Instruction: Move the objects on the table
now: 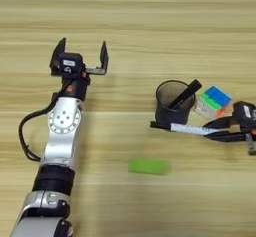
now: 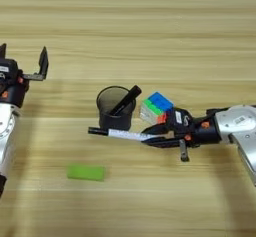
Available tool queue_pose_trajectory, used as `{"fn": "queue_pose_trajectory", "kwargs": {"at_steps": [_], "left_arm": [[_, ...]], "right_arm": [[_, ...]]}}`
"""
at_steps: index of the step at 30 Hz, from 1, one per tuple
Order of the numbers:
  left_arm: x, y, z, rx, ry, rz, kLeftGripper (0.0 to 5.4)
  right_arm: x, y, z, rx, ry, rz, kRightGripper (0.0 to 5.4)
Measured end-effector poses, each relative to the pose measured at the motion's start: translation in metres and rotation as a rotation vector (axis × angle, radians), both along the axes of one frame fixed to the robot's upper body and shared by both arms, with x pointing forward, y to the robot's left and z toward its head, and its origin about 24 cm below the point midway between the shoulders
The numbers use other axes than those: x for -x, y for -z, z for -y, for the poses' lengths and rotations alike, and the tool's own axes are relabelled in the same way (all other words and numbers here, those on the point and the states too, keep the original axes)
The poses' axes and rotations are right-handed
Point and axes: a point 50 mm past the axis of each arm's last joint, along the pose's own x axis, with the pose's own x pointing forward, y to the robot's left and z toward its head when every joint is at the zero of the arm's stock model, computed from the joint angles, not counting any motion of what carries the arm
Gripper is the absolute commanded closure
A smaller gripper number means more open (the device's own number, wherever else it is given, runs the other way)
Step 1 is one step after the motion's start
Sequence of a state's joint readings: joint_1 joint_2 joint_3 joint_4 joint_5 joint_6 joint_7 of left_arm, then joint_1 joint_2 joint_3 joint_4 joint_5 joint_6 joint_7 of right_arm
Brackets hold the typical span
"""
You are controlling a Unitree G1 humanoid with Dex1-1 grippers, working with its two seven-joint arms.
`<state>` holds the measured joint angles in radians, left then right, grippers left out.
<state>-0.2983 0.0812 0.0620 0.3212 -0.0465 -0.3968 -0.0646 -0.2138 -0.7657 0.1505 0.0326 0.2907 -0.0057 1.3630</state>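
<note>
My right gripper (image 2: 152, 137) clenches the white marker pen (image 2: 120, 134) low beside the black cup (image 2: 116, 108), which its cap could knock; left gripper (image 1: 80, 56) gapes idle, green block (image 1: 148, 166) on the table (image 2: 150, 31).

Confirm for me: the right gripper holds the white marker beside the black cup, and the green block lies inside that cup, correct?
Not quite. The right gripper does hold the white marker beside the black cup, but the green block lies flat on the table, in front of the cup. The right eye view shows it.
</note>
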Motion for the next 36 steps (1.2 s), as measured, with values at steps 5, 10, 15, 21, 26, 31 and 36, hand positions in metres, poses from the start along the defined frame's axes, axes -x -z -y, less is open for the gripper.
{"fn": "queue_pose_trajectory", "kwargs": {"at_steps": [5,10,15,21,26,31,36], "left_arm": [[0.003,-0.003,0.006,0.007,0.049,0.026,0.00],[0.012,-0.015,0.014,0.131,0.217,0.082,0.00],[0.032,-0.030,0.032,0.292,0.528,0.108,0.00],[0.055,-0.033,0.048,0.365,0.803,0.071,0.00],[0.070,-0.033,0.060,0.379,0.965,0.024,0.00],[0.074,-0.031,0.066,0.416,1.030,-0.016,0.00],[0.076,-0.028,0.068,0.430,1.053,-0.037,0.00]], "right_arm": [[0.000,-0.011,0.000,-0.051,0.000,0.020,4.66],[0.000,-0.017,-0.002,-0.078,0.001,0.033,4.66],[-0.002,-0.022,-0.002,-0.112,0.023,0.060,4.66],[-0.005,-0.025,-0.005,-0.139,0.042,0.082,4.66],[-0.008,-0.031,-0.007,-0.182,0.057,0.109,4.66],[-0.011,-0.039,-0.013,-0.229,0.063,0.150,4.66],[-0.012,-0.043,-0.021,-0.275,0.059,0.162,4.66]]}}
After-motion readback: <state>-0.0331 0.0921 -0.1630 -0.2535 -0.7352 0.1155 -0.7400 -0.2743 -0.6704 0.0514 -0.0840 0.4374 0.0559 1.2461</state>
